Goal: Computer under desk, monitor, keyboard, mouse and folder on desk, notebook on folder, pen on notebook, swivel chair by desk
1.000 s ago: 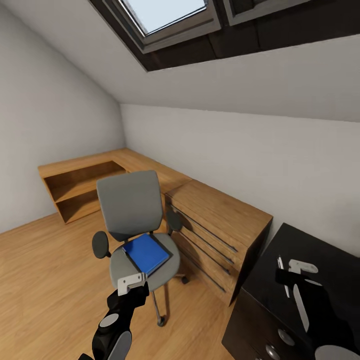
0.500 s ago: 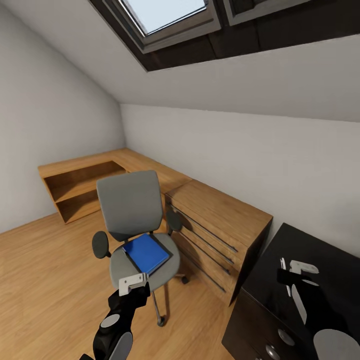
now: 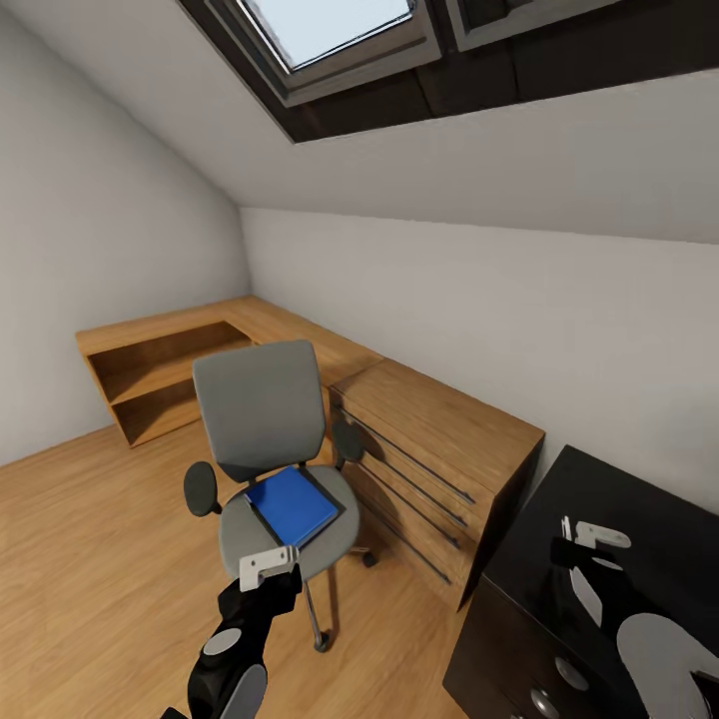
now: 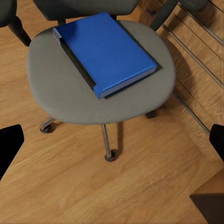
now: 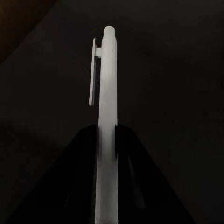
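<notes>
head view: blue folder [image 3: 292,505] lies flat on grey swivel chair [image 3: 262,411] seat, beside wooden drawer unit [image 3: 439,439] | left gripper [image 3: 268,567] hovers near seat's front edge, fingers [image 4: 10,142] spread wide, holding nothing | right gripper [image 3: 584,536] over black cabinet [image 3: 639,499], clamped on white pen [image 5: 106,116]

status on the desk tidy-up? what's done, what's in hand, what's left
Done: nothing visible yet. In hand: right gripper is shut on the pen, above the black cabinet. Left gripper, open, hovers near the swivel chair. Left: the blue folder still lies on the seat; it needs moving to the wooden desk, and the chair needs positioning.
</notes>
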